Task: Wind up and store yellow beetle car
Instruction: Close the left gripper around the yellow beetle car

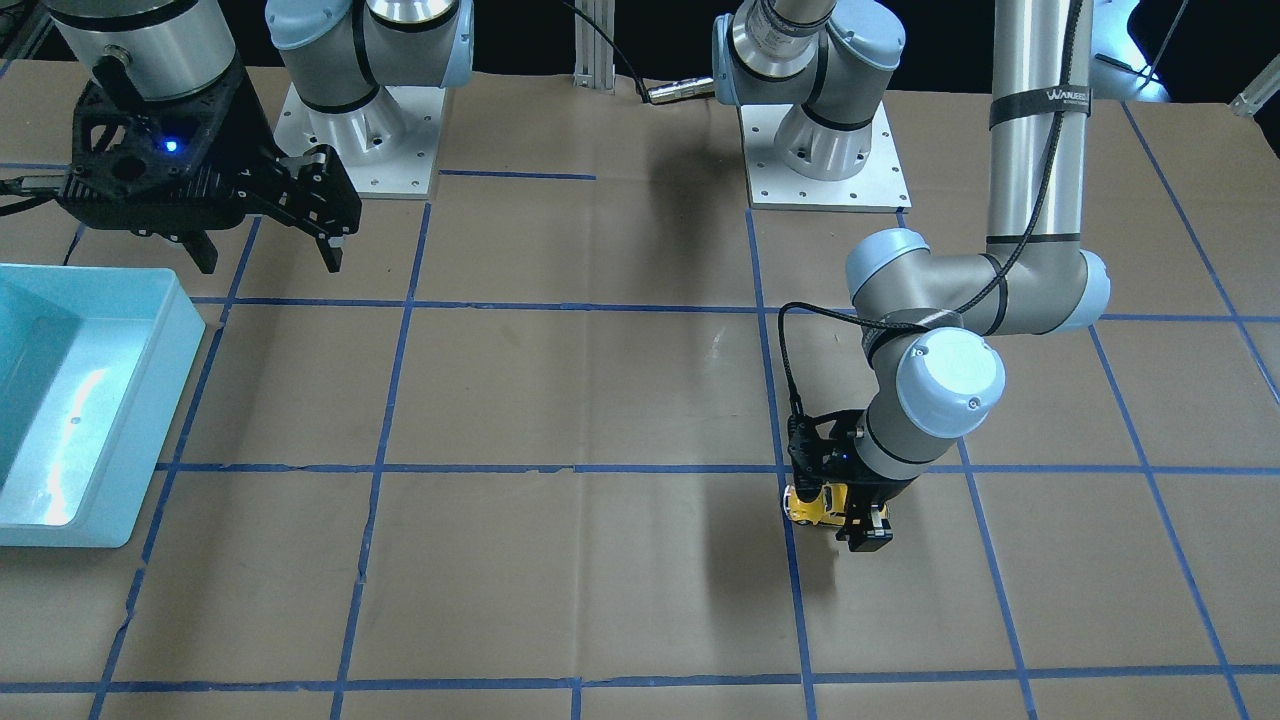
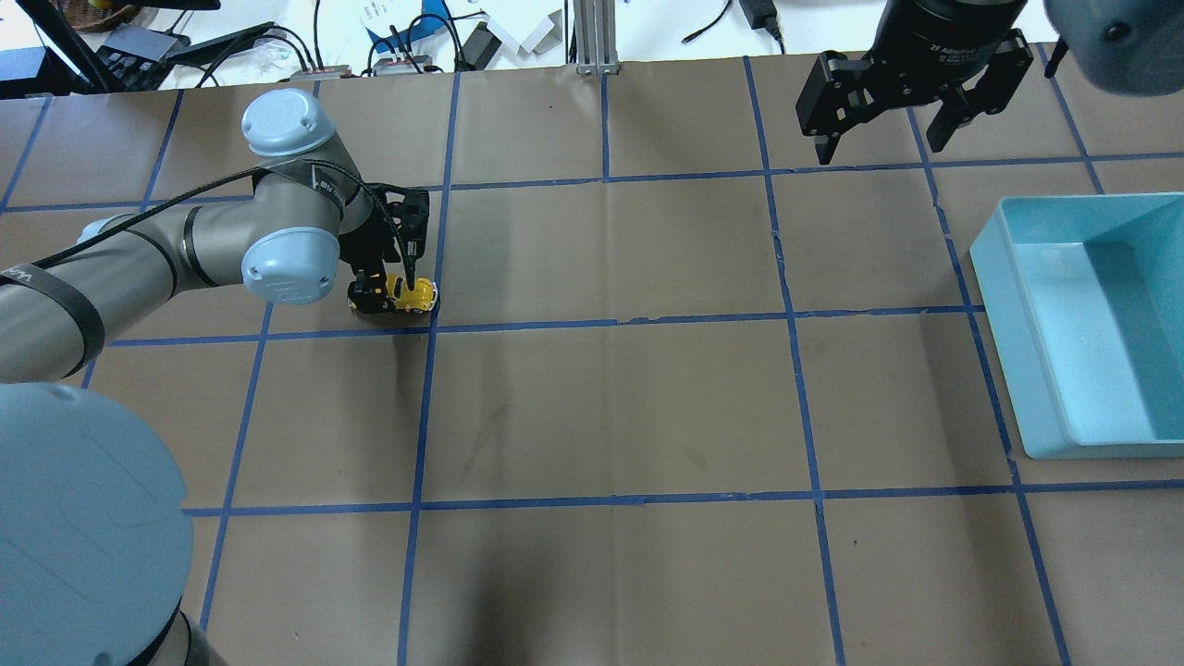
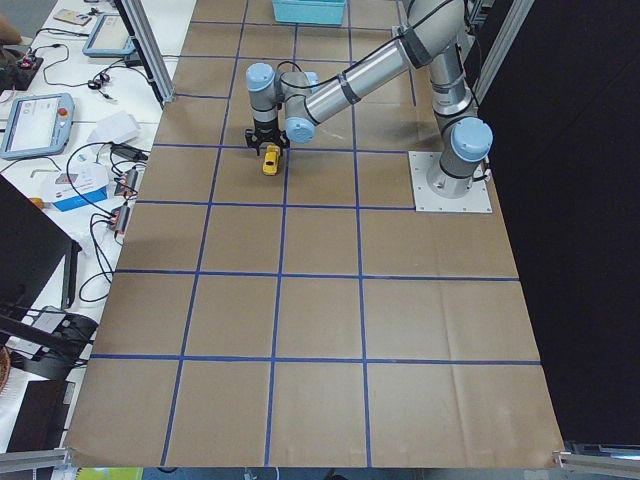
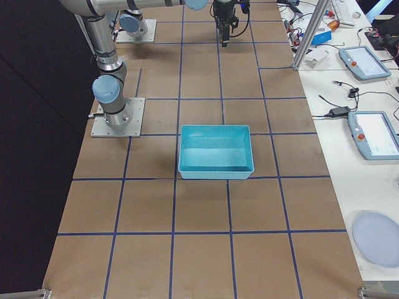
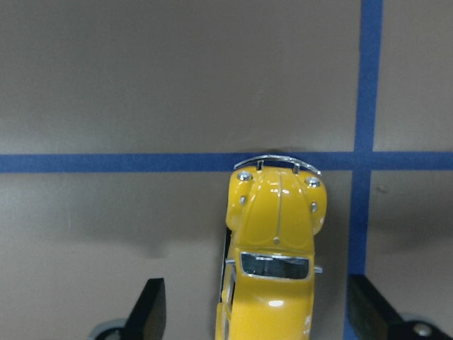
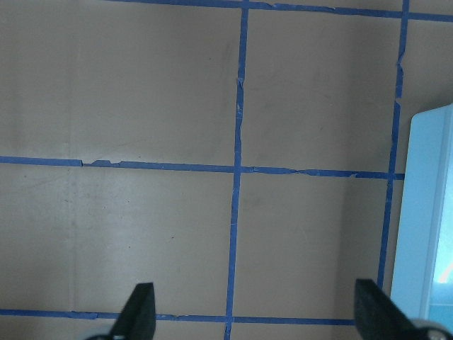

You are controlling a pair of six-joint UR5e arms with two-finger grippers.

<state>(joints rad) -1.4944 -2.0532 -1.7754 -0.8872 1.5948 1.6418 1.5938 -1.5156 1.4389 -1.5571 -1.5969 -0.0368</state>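
Note:
The yellow beetle car stands on its wheels on the brown table, next to a crossing of blue tape lines. It also shows in the front view, the overhead view and the left side view. My left gripper is lowered over the car's rear half. It is open, with one finger on each side of the car and clear gaps between. My right gripper is open and empty, hanging high above the table near the teal bin.
The teal bin is empty and sits on the robot's right side; its rim shows in the right wrist view. Blue tape lines grid the brown paper table. The two arm bases stand at the robot's edge.

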